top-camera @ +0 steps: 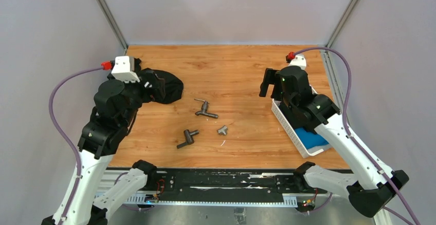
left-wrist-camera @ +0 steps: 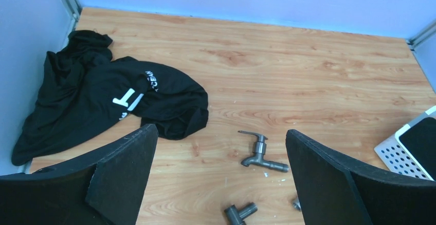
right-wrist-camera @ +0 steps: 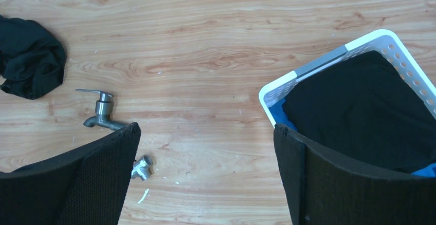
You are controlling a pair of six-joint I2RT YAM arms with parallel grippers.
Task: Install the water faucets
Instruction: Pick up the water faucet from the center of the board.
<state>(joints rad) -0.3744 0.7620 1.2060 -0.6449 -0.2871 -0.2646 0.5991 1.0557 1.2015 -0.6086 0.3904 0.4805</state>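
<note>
Three dark-grey faucet pieces lie apart on the wooden table. The lever-handled faucet (top-camera: 205, 109) (left-wrist-camera: 261, 155) (right-wrist-camera: 100, 113) is in the middle. Nearer the front lies a T-shaped faucet piece (top-camera: 188, 138) (left-wrist-camera: 240, 213). To its right sits a tiny tee fitting (top-camera: 222, 130) (right-wrist-camera: 141, 167). My left gripper (left-wrist-camera: 221, 132) hovers open at the left, above and behind the pieces, holding nothing. My right gripper (top-camera: 268, 85) (right-wrist-camera: 205, 128) hangs open over bare wood between the tee fitting and the basket, also holding nothing.
A black cloth garment (top-camera: 167, 86) (left-wrist-camera: 103, 101) is heaped at the back left, under the left arm. A white plastic basket (top-camera: 288, 125) (right-wrist-camera: 308, 73) with dark cloth and something blue (top-camera: 311, 138) stands at the right edge. Walls enclose the table on three sides.
</note>
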